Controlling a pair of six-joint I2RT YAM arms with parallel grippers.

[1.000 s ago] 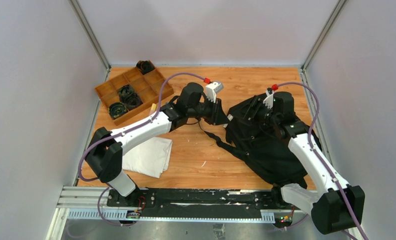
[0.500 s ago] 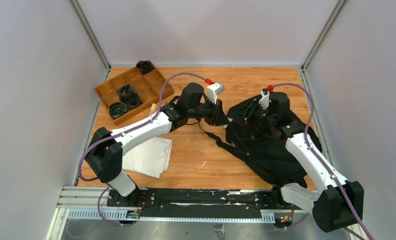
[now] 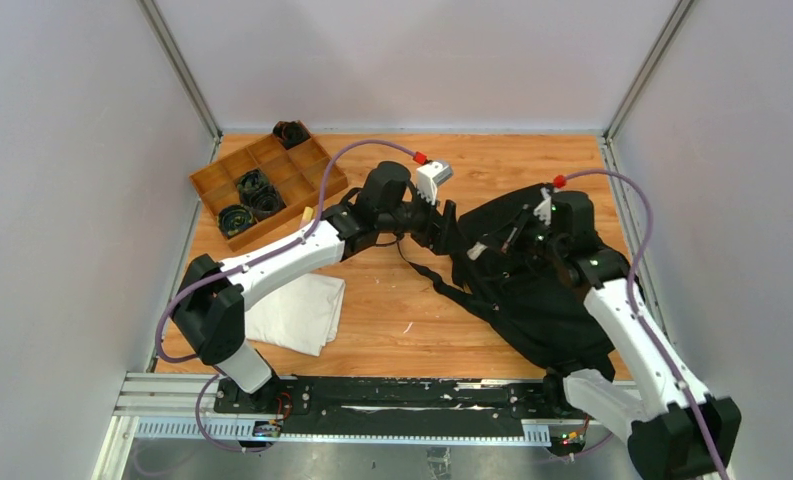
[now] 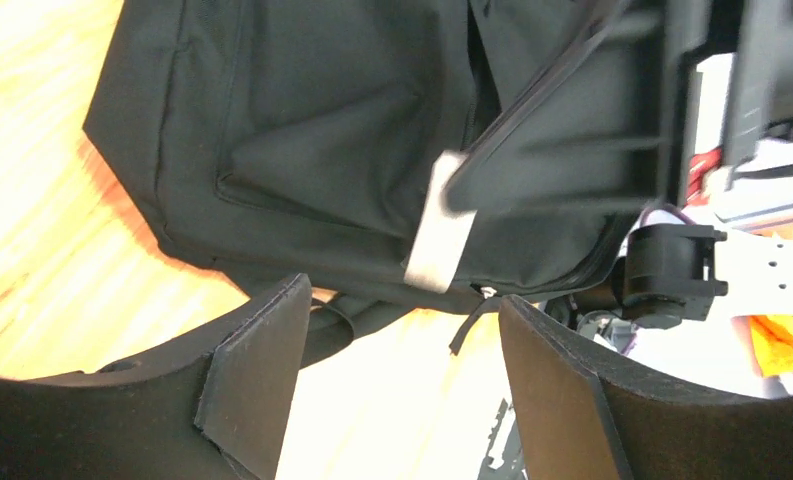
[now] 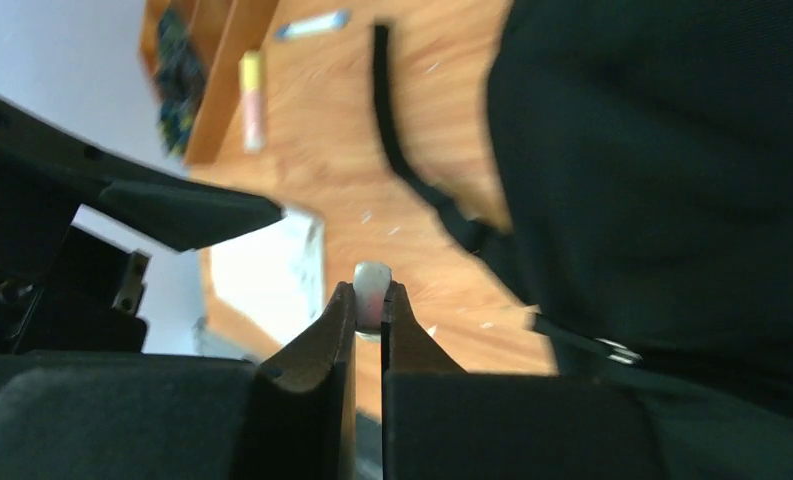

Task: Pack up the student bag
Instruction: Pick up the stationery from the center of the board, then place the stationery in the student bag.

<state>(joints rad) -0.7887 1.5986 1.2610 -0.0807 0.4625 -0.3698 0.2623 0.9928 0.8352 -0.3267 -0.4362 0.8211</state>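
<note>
So the student bag point(image 3: 542, 290) is lying flat on the right half of the wooden table point(image 3: 392, 310), with one black strap point(image 3: 430, 273) trailing off toward the middle. The right gripper point(image 5: 369, 305) sits over the bag's upper left part, jaws pinched tight on a small white tab point(image 5: 372, 275); can't tell if that tab is attached to the bag. The left gripper point(image 4: 402, 310) is right at the bag's left edge, jaws spread wide, nothing between them. Further out: a folded white cloth point(image 3: 297, 312) at lower left, and a wooden compartment tray point(image 3: 307, 170) at upper left with black coiled bits point(image 3: 254, 190) in some slots.
</note>
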